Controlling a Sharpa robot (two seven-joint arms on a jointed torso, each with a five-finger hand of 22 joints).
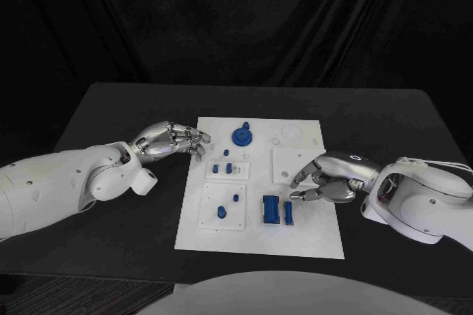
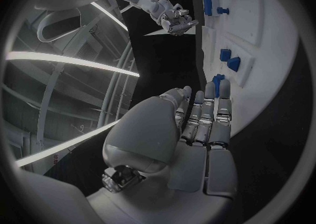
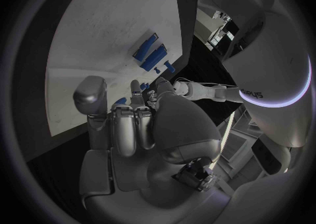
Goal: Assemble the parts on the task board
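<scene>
You are looking down on a black surface point(image 1: 118, 103) that fills most of the scene. In its middle lies the white task board point(image 1: 296, 240), a tall rectangle running from near to far.

The left arm point(image 1: 59, 185) comes in from the left, and the right arm point(image 1: 434, 202) from the right.

The left hand point(image 1: 173, 141) hovers at the board's far left edge. Its fingers point(image 2: 210, 110) lie close side by side, reaching toward the board and gently curled, and they hold nothing.

The right hand point(image 1: 330, 177) sits over the board's right side, about halfway along. Its fingers point(image 1: 303, 171) are loosely curled and slightly apart, tips pointing down toward the board; they do not touch it, and nothing is seen in them.

The blue parts sit on the board. The largest, a round part with a knob point(image 1: 241, 135), stands near the far edge. Two upright blocks point(image 1: 270, 209) stand side by side in the near middle, just near and left of the right hand. A pair of small pegs point(image 1: 222, 168) rests in a raised tile left of centre, with a tiny piece point(image 1: 225, 152) just beyond. Two little parts point(image 1: 229, 203) lie in the near left tile.
</scene>
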